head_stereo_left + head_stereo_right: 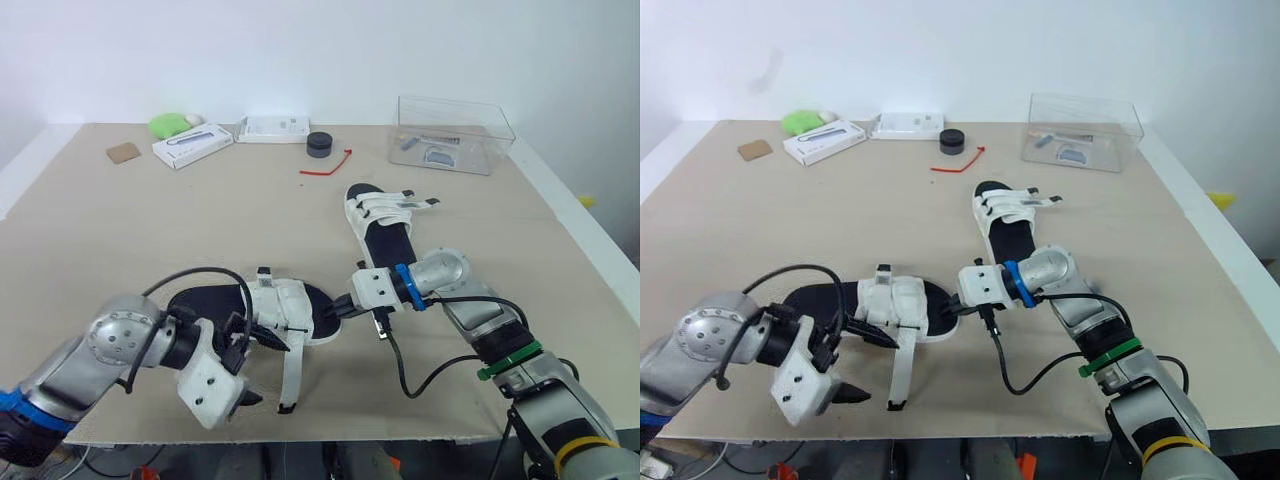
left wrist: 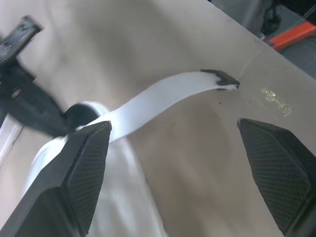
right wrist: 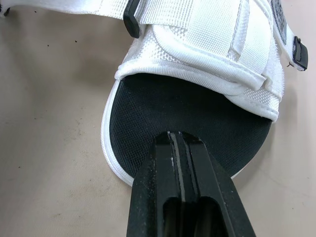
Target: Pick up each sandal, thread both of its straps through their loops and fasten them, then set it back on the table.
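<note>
A white sandal with a black footbed [image 1: 270, 310] lies flat near the table's front edge. One loose strap [image 1: 292, 375] hangs from it toward the edge, ending in a black tip [image 2: 219, 77]. My left gripper [image 1: 255, 367] is open beside the sandal's strap side, and the loose strap runs across the gap between its fingers [image 2: 81, 170]. My right gripper [image 3: 180, 143] is shut, its tips resting on the black footbed at the toe [image 3: 163, 106]. The second sandal [image 1: 382, 222] lies flat farther back, with its straps across the front.
At the back of the table stand a clear plastic box [image 1: 455, 135], a black puck [image 1: 319, 144], a red tie [image 1: 328, 168], two white boxes [image 1: 193, 146], a green object [image 1: 168, 124] and a brown square [image 1: 123, 152]. The table's front edge [image 1: 300, 437] is close below the near sandal.
</note>
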Available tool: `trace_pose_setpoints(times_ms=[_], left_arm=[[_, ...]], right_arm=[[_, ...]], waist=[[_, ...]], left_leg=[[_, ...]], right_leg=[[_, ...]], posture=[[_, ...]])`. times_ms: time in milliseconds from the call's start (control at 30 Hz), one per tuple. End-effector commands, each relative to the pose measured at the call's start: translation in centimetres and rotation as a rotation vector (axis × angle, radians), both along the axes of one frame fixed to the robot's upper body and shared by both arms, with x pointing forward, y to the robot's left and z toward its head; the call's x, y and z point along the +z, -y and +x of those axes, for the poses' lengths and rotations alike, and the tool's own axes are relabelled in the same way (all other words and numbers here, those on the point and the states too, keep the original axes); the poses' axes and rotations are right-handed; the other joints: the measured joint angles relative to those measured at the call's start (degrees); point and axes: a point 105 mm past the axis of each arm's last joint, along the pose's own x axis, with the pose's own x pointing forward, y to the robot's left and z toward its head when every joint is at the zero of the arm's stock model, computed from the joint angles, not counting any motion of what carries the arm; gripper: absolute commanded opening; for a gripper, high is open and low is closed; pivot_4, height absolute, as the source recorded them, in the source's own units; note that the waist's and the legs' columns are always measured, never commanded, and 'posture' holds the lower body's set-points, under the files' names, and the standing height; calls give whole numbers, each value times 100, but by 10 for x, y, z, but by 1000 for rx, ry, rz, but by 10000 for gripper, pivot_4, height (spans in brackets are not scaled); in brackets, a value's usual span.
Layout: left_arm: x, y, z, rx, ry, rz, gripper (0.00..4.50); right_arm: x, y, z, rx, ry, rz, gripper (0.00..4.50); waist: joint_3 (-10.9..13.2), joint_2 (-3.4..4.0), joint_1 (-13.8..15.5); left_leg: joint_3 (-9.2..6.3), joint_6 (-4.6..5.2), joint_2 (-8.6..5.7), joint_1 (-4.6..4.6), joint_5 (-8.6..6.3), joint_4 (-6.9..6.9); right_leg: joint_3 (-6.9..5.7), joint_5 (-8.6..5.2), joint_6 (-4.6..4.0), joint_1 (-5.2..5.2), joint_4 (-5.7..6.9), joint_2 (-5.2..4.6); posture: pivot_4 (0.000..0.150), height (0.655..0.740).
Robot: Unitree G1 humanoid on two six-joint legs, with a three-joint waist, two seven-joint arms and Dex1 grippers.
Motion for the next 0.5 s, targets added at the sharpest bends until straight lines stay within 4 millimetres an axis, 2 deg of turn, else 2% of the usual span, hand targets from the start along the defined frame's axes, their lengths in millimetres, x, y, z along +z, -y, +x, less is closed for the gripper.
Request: trace_pose_setpoints(times_ms=[33,200,367,500], left_arm=[[1,14,-2,-73,46,-36,42191],[-1,26,4,-111,71,-46,42191],[-1,28,6,-135,73,-25,42191],[0,30,7,-152,71,-14,29505]], right_arm=[[-37,24,1,-87,-80,-159,0],[-37,28,0,-99,-82,-162,0],[-37,30,-1,-107,-84,-166,0],[-36,30,-1,-112,-83,-164,0]], waist=[[-1,-1,0],[-2,-2,1],[-2,-2,1],[-2,-2,2]], left_leg=[[2,1,0,0,0,0],[3,3,0,-1,1,5],[3,4,0,-2,1,8],[5,5,0,-4,0,10]], right_leg=[[1,1,1,0,0,0],[7,5,8,2,0,6],[8,6,10,2,0,7],[9,7,12,2,0,6]], posture=[[1500,7400],[1500,7400],[1500,7400],[1500,7400]])
